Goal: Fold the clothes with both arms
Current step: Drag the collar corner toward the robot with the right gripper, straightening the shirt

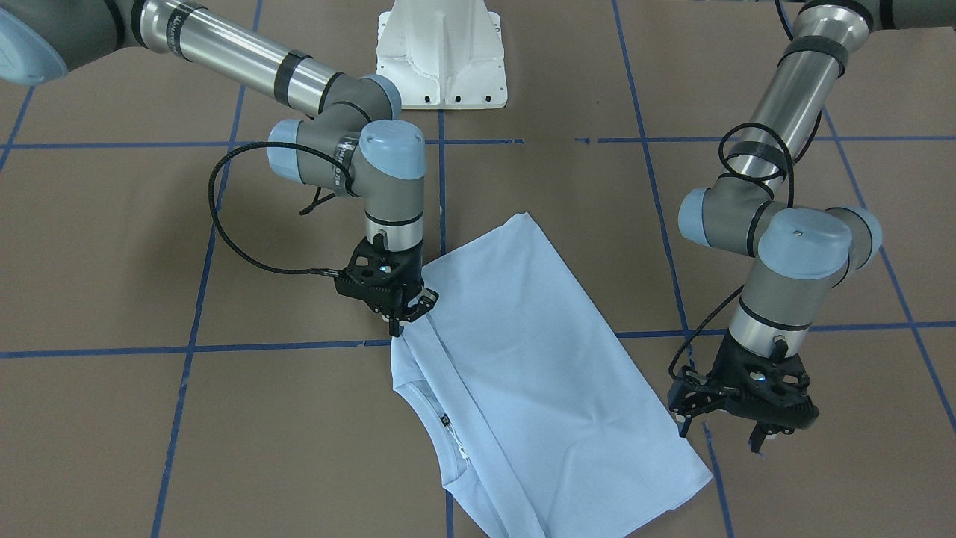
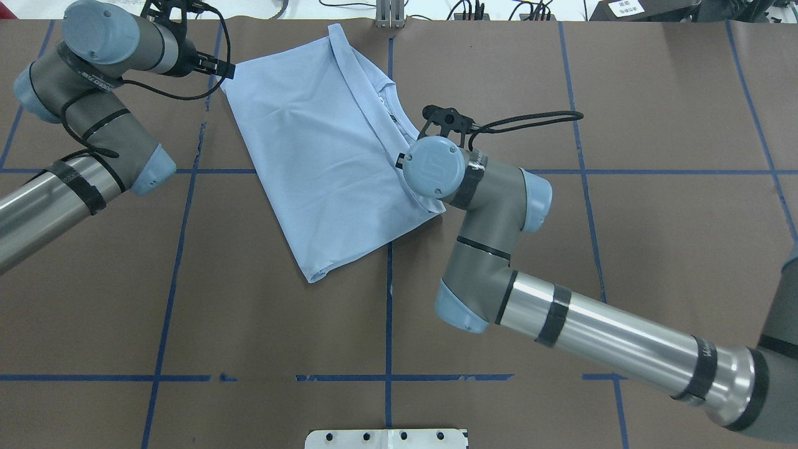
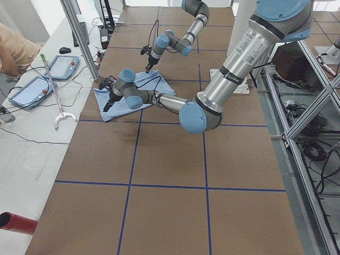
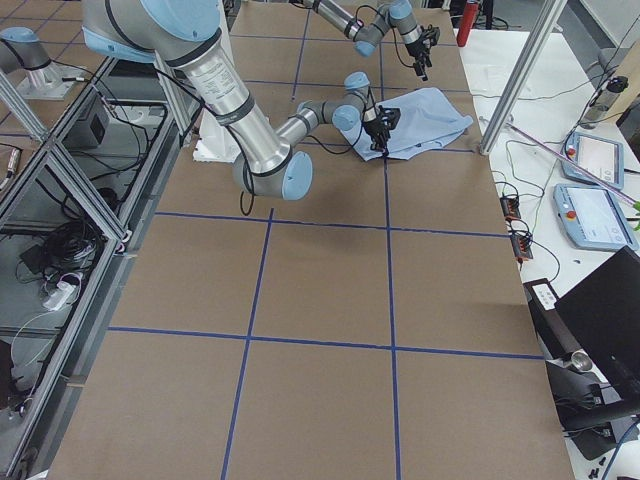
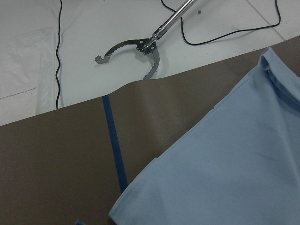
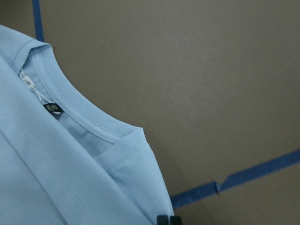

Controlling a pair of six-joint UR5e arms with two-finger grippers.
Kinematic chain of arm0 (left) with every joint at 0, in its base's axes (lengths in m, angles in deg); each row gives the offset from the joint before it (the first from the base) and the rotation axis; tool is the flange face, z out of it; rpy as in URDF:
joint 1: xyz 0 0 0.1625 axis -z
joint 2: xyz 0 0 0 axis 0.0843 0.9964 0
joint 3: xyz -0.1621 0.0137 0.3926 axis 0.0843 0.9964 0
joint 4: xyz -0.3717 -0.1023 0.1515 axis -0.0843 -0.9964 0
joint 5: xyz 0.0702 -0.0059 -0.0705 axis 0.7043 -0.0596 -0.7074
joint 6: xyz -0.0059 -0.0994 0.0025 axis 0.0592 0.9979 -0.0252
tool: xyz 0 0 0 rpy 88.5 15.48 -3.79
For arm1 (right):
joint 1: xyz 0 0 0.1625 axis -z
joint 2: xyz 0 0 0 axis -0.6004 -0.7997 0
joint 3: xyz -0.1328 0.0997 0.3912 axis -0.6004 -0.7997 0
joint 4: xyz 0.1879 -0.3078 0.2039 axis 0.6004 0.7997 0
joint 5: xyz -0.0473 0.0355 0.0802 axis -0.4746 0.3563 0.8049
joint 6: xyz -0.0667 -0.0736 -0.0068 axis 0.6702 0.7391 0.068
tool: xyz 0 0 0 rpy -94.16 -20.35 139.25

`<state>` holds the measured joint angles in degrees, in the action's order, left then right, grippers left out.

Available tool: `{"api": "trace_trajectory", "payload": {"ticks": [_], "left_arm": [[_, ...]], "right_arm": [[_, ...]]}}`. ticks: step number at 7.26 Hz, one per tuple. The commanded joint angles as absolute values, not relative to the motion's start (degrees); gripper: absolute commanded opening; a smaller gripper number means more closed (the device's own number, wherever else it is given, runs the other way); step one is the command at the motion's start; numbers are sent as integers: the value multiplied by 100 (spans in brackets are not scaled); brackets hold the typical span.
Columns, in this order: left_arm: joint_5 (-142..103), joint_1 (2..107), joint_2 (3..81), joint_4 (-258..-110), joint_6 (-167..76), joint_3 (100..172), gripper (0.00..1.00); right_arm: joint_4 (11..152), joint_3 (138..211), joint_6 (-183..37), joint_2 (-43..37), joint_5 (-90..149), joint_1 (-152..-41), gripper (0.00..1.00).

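Observation:
The light blue T-shirt (image 1: 523,359) lies folded into a long rectangle, slanted across the brown table, with its collar and dark label (image 6: 53,108) showing. My right gripper (image 1: 398,326) points down at a slant at the shoulder corner beside the collar. Its fingertips (image 6: 168,220) are pressed together where the fabric edge ends, so it looks shut on the T-shirt. My left gripper (image 1: 721,435) hovers with fingers spread, just off the T-shirt's (image 2: 312,156) opposite long edge near a corner, holding nothing. The left wrist view shows that corner (image 5: 234,164) but none of its own fingers.
The white pedestal base (image 1: 441,60) stands behind the shirt. Blue tape lines (image 1: 523,340) cross the table. A metal reacher tool (image 5: 140,47) and cables lie on the white bench past the table's far edge, with control tablets (image 3: 64,66) and a person's sleeve (image 3: 13,48).

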<state>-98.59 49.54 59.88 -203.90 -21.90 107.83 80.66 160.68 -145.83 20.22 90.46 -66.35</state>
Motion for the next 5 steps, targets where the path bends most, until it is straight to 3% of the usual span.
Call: {"api": "trace_trajectory", "payload": {"ticks": [1, 5], "left_arm": [[-9859, 4939, 5986, -20393, -2186, 10796, 100], [-9859, 4895, 5828, -20393, -2177, 11095, 100]], "right_arm": [[8128, 17321, -14635, 1096, 8579, -6127, 0], [8172, 18774, -15100, -188, 7419, -4914, 0]]}}
